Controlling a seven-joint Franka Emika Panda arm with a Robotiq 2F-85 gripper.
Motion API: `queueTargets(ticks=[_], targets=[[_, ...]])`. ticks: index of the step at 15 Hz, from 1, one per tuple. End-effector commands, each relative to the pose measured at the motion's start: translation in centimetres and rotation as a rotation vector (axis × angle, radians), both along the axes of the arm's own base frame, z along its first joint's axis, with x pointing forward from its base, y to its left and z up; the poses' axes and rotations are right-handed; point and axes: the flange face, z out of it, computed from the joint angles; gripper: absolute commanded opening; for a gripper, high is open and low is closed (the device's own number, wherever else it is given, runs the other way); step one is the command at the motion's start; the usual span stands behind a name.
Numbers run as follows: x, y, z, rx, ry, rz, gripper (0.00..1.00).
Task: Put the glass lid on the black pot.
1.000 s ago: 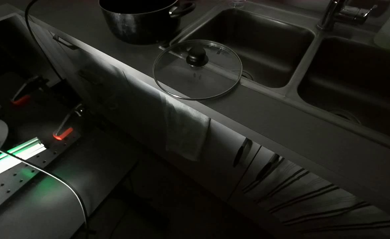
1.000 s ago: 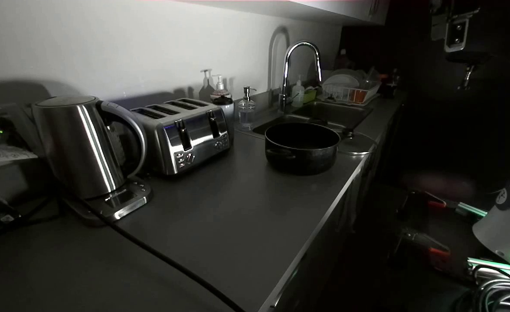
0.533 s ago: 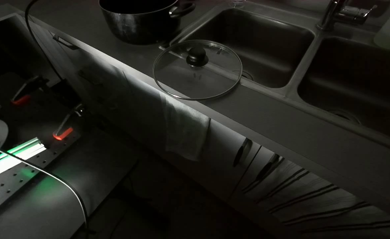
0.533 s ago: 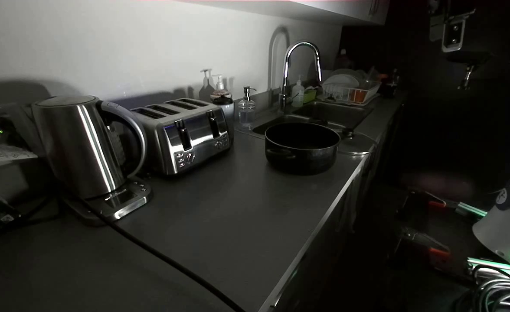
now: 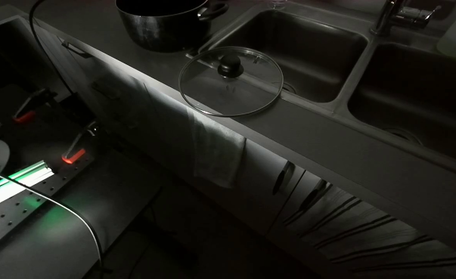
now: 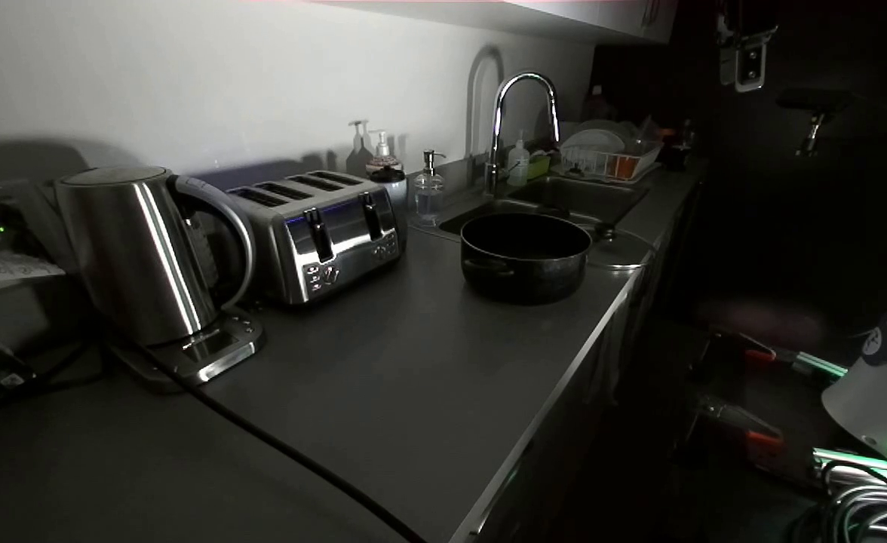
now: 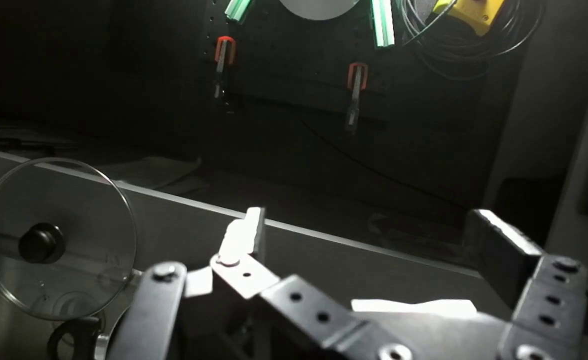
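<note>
The glass lid (image 5: 232, 93) lies knob up on the counter beside the sink's near edge. It also shows in an exterior view (image 6: 624, 250) just behind the pot, and at the left of the wrist view (image 7: 91, 215). The black pot (image 5: 162, 33) stands uncovered on the counter next to the lid, also in an exterior view (image 6: 526, 279). In the wrist view only its handle (image 7: 74, 335) and a bit of rim show; the gripper hides the rest. My gripper (image 7: 374, 232) is wide open with nothing between the fingers, above the counter and to one side of the lid.
The sink basins (image 5: 297, 58) adjoin the lid. A faucet (image 6: 498, 128), toaster (image 6: 323, 234), kettle (image 6: 134, 256) and soap dispenser (image 6: 428, 192) stand along the wall. A black cable (image 6: 285, 449) crosses the counter. A towel (image 5: 218, 155) hangs below the counter's front edge.
In an exterior view the metal bracket on the arm at the top right has moved left. The lid and pot have not moved.
</note>
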Motion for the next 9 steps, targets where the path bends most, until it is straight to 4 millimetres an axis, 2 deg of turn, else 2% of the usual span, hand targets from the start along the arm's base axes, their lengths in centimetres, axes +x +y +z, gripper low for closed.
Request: queueTargets(ticks=[1, 9], targets=[[1.0, -4.4, -0.9, 0.063, -0.004, -0.005, 1.00], [4.6, -14.7, -4.3, 0.158, -0.069, -0.156, 1.00]])
